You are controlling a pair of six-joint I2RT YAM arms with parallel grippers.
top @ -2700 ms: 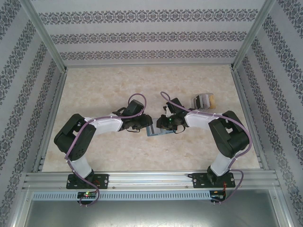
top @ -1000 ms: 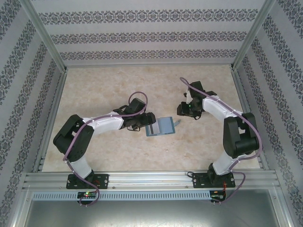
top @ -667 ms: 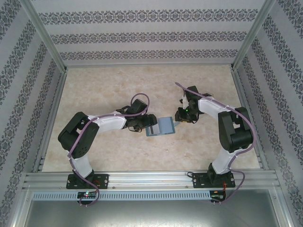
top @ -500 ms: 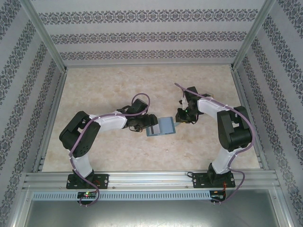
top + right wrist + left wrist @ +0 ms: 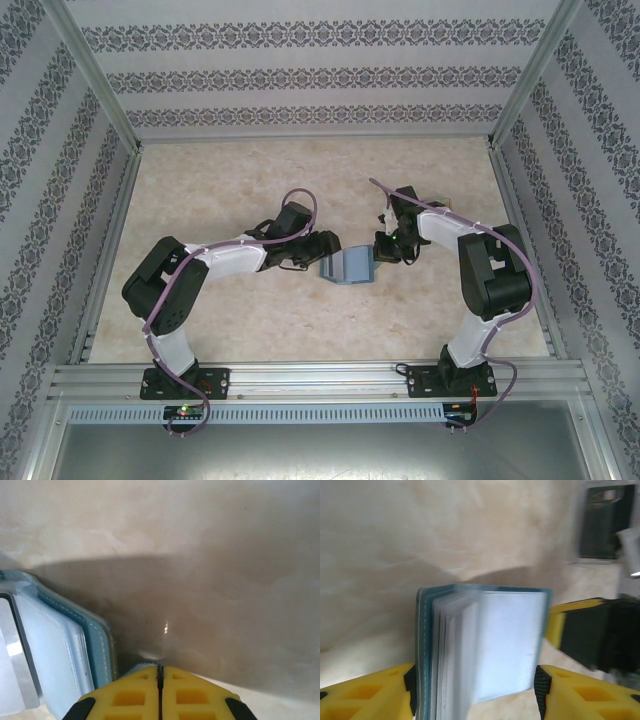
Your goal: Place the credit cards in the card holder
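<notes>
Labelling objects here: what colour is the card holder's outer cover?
The card holder is teal-blue outside, paler inside; left wrist view shows it best.

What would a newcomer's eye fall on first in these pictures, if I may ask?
First, the teal card holder, half open in the middle of the marbled table and between the left gripper's open fingers. Next, the right gripper, jaws shut, right beside the holder's edge.

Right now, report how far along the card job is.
Done: I cannot tell whether any card is pocketed yet. In hand: the left claw is closing on the edges of the upright card holder, leaves fanned. The right claw is shut beside it, fingers pressed together. Left: probably fetching and inserting the credit cards.
</notes>
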